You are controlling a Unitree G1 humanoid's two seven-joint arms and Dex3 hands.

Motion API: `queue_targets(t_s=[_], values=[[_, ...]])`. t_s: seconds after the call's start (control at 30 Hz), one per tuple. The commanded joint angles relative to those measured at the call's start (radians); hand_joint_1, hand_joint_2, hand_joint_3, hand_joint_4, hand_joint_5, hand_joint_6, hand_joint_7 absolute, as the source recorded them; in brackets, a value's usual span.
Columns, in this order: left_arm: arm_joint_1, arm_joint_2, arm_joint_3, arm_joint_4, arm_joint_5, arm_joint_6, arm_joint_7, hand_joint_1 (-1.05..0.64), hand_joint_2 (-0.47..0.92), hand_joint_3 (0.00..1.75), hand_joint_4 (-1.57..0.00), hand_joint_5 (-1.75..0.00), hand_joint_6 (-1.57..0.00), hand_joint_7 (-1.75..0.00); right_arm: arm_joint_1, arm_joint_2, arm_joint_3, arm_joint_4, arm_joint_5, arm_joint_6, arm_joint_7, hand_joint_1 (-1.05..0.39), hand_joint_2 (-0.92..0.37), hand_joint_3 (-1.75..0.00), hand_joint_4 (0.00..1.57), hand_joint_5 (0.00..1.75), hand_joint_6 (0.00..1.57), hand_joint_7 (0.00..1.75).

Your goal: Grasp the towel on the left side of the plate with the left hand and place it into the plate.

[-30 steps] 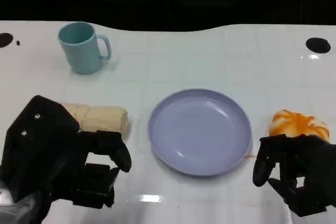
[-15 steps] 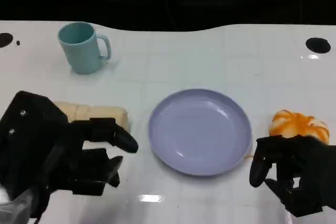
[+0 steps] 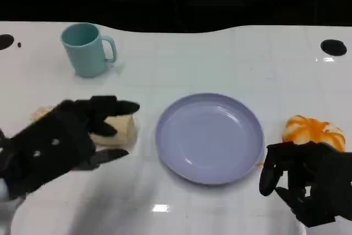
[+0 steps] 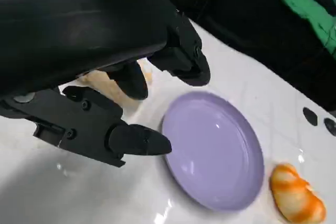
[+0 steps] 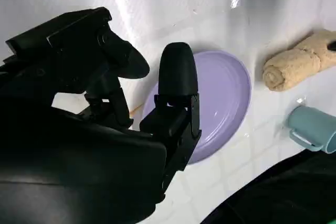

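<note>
L hand (image 3: pixel 63 138) is reaching over the rolled beige towel (image 3: pixel 118 127), palm down, forearm coming in from the near-left corner. Fingers (image 3: pixel 118 107) are spread and stretched toward the plate, lying above the towel's far edge; thumb is sitting on the near side. Hand is released, nothing gripped; can't tell if it's touching the cloth. Left wrist view is showing the same: fingers splayed apart w/ the towel (image 4: pixel 107 85) peeking out between them, lavender plate (image 4: pixel 215 150) just beyond the fingertips.

Towel is lying flat on the white table (image 3: pixel 220 53), just left of the plate (image 3: pixel 209 136), small gap between them, roll axis running left-right. Right wrist view is showing the towel's (image 5: pixel 294 64) spiral end facing the plate (image 5: pixel 223 100).

R hand (image 3: pixel 308 182) is hovering at near right, fingers loosely curled but apart, holding nothing, sitting just near of an orange-and-white bread-like item (image 3: pixel 313 130).

Teal mug (image 3: pixel 85 48) is standing upright at far left, handle pointing right, well apart from the towel.
</note>
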Motion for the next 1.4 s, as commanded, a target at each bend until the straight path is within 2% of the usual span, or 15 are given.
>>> queue_targets(t_s=[0.03, 0.3, 0.57, 0.63, 0.93, 1.23, 1.4], values=[[-0.082, 0.081, -0.073, 0.074, 0.197, -0.102, 0.014, -0.42, 0.92, 0.1, -0.12, -0.55, -0.3, 0.0, -0.004, 0.001, -0.008, 0.006, 0.003, -0.006, -0.007, -0.01, -0.58, -1.07, 0.72, 1.75, 0.69, 1.43], [-0.208, 0.093, -0.16, 0.258, 0.42, -0.18, 0.016, -0.53, 0.91, 0.01, -0.14, -0.42, -0.25, 0.0, -0.003, 0.003, 0.0, -0.001, -0.005, -0.005, -0.009, 0.0, -0.58, -1.07, 0.71, 1.74, 0.68, 1.42], [-0.331, 0.086, -0.232, 0.474, 0.544, -0.253, -0.007, -0.58, 0.88, 0.0, -0.15, -0.43, -0.29, -0.02, -0.006, 0.003, 0.006, -0.02, -0.009, 0.022, -0.01, 0.0, -0.58, -1.05, 0.71, 1.75, 0.68, 1.42], [-0.365, 0.076, -0.253, 0.541, 0.566, -0.264, -0.007, -0.58, 0.86, 0.0, -0.21, -0.35, -0.31, -0.01, -0.005, 0.002, 0.008, -0.024, -0.011, 0.027, -0.009, 0.0, -0.58, -1.05, 0.71, 1.75, 0.68, 1.41], [-0.499, -0.009, -0.327, 0.88, 0.594, -0.308, 0.02, -0.51, 0.87, 0.0, -0.39, -0.1, -0.35, -0.01, -0.004, -0.002, 0.013, -0.048, -0.016, 0.055, -0.007, -0.01, -0.58, -1.05, 0.7, 1.74, 0.69, 1.4], [-0.578, -0.096, -0.366, 1.198, 0.591, -0.43, 0.124, -0.49, 0.9, 0.01, -0.5, -0.08, -0.44, -0.03, 0.0, -0.009, 0.01, -0.068, -0.015, 0.075, -0.004, -0.01, -0.59, -1.03, 0.71, 1.75, 0.69, 1.41], [-0.606, -0.141, -0.365, 1.342, 0.577, -0.47, 0.196, -0.45, 0.92, 0.08, -0.66, -0.13, -0.6, -0.06, 0.005, -0.005, 0.005, -0.073, -0.008, 0.08, -0.006, -0.01, -0.59, -1.03, 0.72, 1.75, 0.69, 1.42]])
